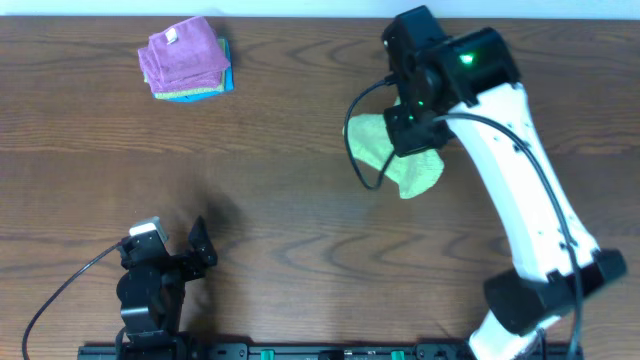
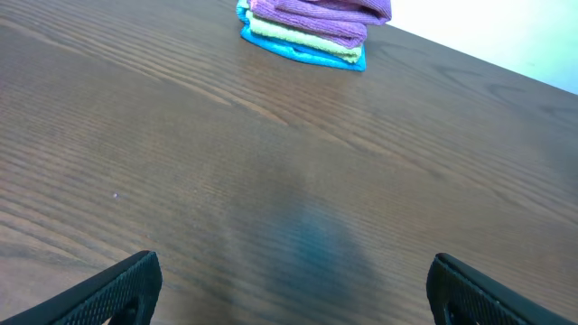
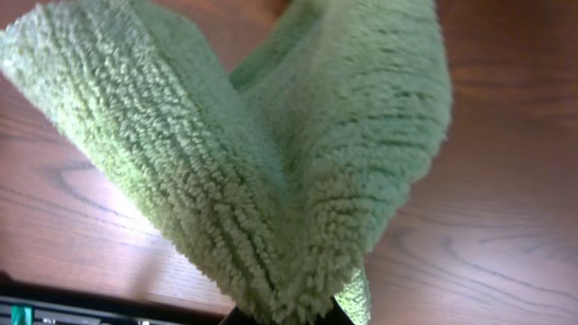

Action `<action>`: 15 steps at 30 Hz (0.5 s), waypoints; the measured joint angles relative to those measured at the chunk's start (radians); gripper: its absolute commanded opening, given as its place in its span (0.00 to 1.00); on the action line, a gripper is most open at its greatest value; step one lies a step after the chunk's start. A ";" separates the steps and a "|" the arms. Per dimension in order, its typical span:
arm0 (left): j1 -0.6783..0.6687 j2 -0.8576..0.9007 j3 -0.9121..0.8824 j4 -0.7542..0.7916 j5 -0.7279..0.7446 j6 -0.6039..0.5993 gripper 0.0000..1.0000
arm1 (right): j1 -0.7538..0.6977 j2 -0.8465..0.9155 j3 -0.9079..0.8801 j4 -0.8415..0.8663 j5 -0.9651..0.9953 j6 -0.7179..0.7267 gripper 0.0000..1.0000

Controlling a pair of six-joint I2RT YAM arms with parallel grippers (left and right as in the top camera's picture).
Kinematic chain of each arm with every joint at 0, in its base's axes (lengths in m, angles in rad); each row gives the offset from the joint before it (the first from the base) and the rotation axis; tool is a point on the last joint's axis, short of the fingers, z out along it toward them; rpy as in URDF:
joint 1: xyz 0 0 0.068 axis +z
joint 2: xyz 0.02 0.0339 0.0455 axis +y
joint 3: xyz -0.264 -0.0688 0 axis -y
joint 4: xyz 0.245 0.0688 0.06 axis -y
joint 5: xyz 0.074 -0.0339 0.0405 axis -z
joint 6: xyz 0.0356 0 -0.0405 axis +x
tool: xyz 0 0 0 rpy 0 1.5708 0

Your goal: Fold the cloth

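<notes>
Above the table (image 1: 300,210), the right gripper (image 1: 409,132) — arm (image 1: 520,180) stretched forward — hangs clamped on the cloth (image 1: 416,172).

**No legible text**

I can't read anything in my three views. The only candidate is the white tag (image 1: 172,37) on the purple cloth (image 1: 190,58), seen from overhead, and it's too small to make out. The black rail (image 1: 300,352) at the table's near edge shows green marks but no characters I can resolve.
</notes>
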 measured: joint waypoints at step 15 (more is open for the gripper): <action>0.000 0.000 0.000 0.000 0.000 0.000 0.95 | -0.026 -0.848 -0.585 0.159 0.069 0.002 0.02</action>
